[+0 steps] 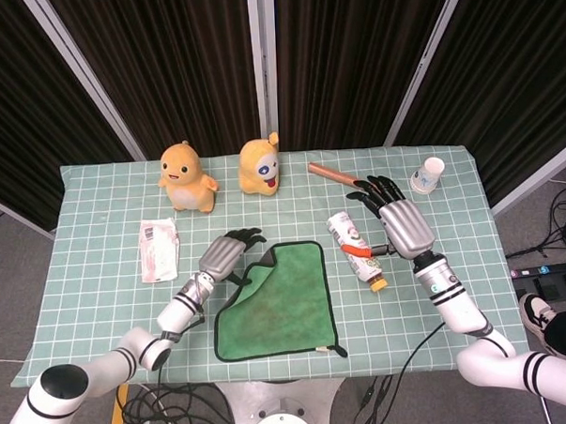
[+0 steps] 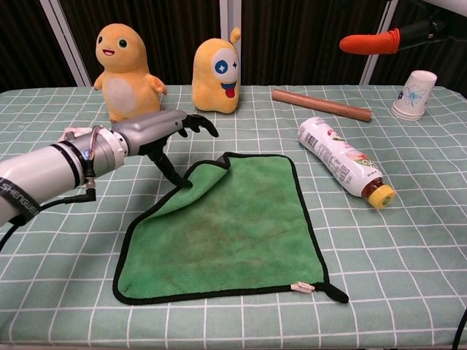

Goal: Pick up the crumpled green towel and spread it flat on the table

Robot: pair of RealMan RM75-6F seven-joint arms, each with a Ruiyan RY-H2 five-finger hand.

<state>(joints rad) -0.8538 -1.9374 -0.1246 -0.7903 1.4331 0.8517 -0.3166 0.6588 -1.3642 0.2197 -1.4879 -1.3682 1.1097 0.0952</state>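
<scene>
The green towel (image 1: 278,301) lies mostly flat at the table's front centre, black-edged, with a tag at its near right corner. Its far left corner (image 2: 210,172) is folded over onto the cloth. My left hand (image 2: 157,131) hovers at that corner with fingers spread, and its thumb reaches down to the towel's edge; it grips nothing. In the head view the left hand (image 1: 227,255) sits just left of the fold. My right hand (image 1: 396,221) floats open above the bottle, well right of the towel; the chest view shows only its orange fingertip (image 2: 372,42).
A white bottle (image 2: 343,162) with a yellow cap lies right of the towel. Behind stand two orange plush toys (image 2: 125,67) (image 2: 216,67), a wooden rod (image 2: 321,105) and a paper cup (image 2: 414,93). A pink-white packet (image 1: 159,248) lies left.
</scene>
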